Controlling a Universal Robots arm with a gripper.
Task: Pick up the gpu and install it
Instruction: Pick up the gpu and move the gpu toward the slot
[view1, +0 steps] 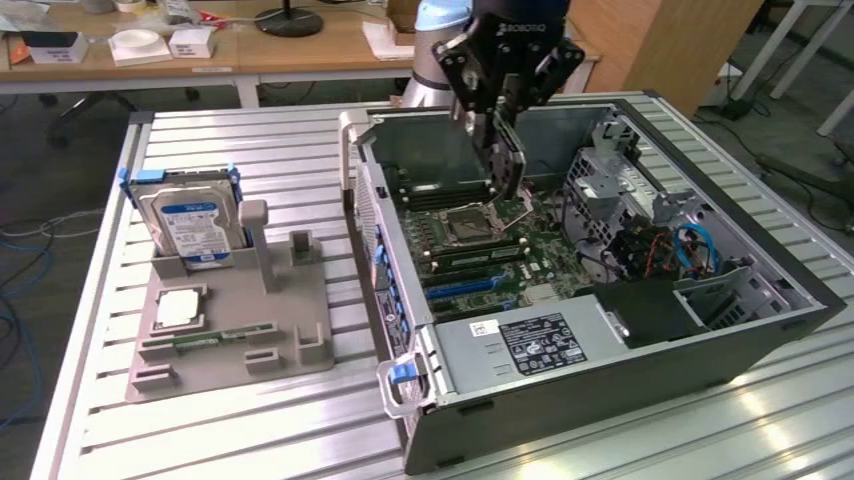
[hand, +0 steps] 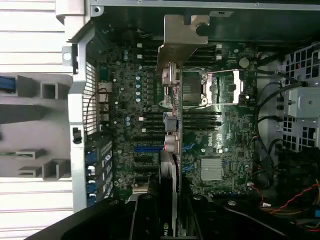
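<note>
My gripper (view1: 501, 105) hangs over the open computer case (view1: 747, 330), shut on the gpu (view1: 502, 155). The card hangs on edge below the fingers, tilted a little, its lower end well above the motherboard (view1: 487, 250) near the CPU socket. In the wrist view the gpu (hand: 170, 135) is seen edge-on between the black fingers (hand: 145, 217), with its metal end bracket (hand: 177, 40) at the far end toward the case's rear wall. It floats over the row of expansion slots (hand: 150, 147) on the motherboard (hand: 125, 100). Its edge touches no slot.
A grey fixture tray (view1: 227, 340) at the exterior view's left holds a silver hard drive with a blue label (view1: 194, 225), a square chip (view1: 180, 308) and a thin RAM stick (view1: 200, 342). Inside the case sit a power supply (view1: 534, 345), drive cage (view1: 621, 160) and cables (view1: 687, 250).
</note>
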